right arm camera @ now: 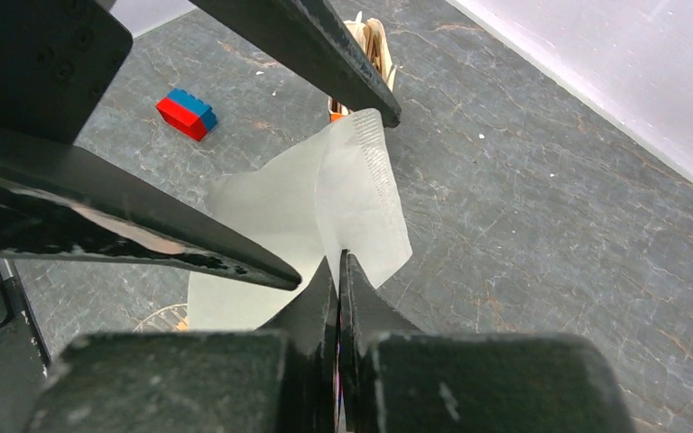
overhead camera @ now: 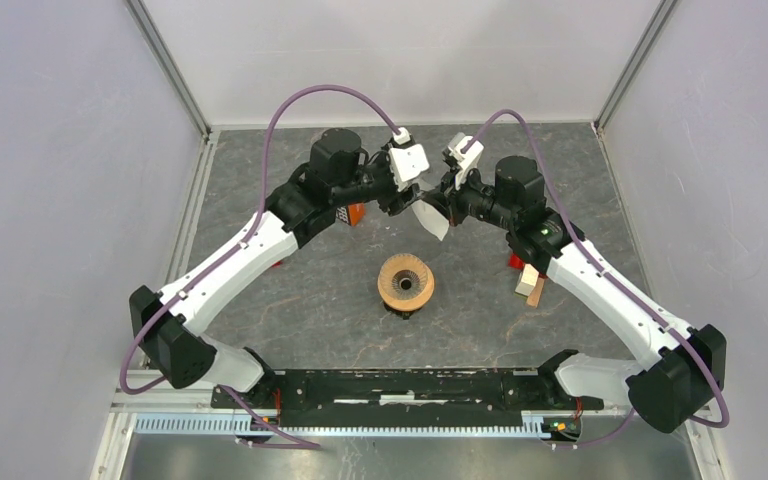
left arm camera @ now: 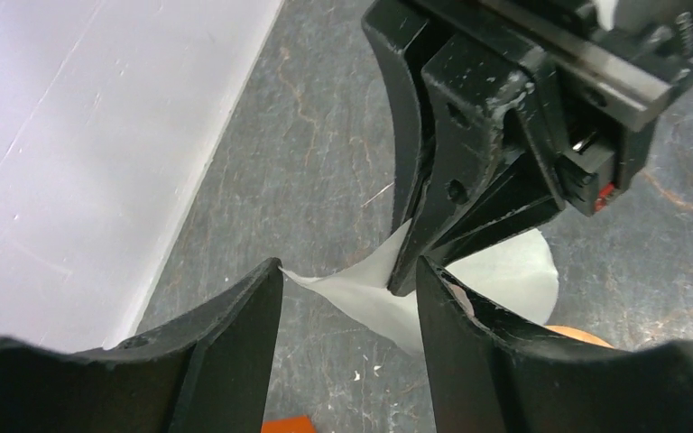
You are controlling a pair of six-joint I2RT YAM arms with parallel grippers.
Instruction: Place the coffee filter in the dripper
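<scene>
The white paper coffee filter [overhead camera: 433, 220] hangs in the air at the back centre, between both grippers. My right gripper [right arm camera: 339, 257] is shut on the filter's [right arm camera: 325, 189] edge. My left gripper [left arm camera: 350, 266] is open, its fingers straddling the filter [left arm camera: 361, 289]; one paper corner touches the left fingertip [left arm camera: 275, 269]. The right gripper [left arm camera: 403, 280] comes in from above in the left wrist view. The dripper [overhead camera: 406, 283], clear ribbed glass with a tan wooden collar, stands on the table just nearer than the filter; a sliver of it [right arm camera: 158, 317] shows below the paper.
A red-and-blue brick [right arm camera: 187, 114] lies on the grey table. An orange holder with wooden sticks [right arm camera: 365, 41] stands to the left of the filter. Small wooden blocks [overhead camera: 530, 285] lie by the right arm. White walls [overhead camera: 80, 150] enclose the table.
</scene>
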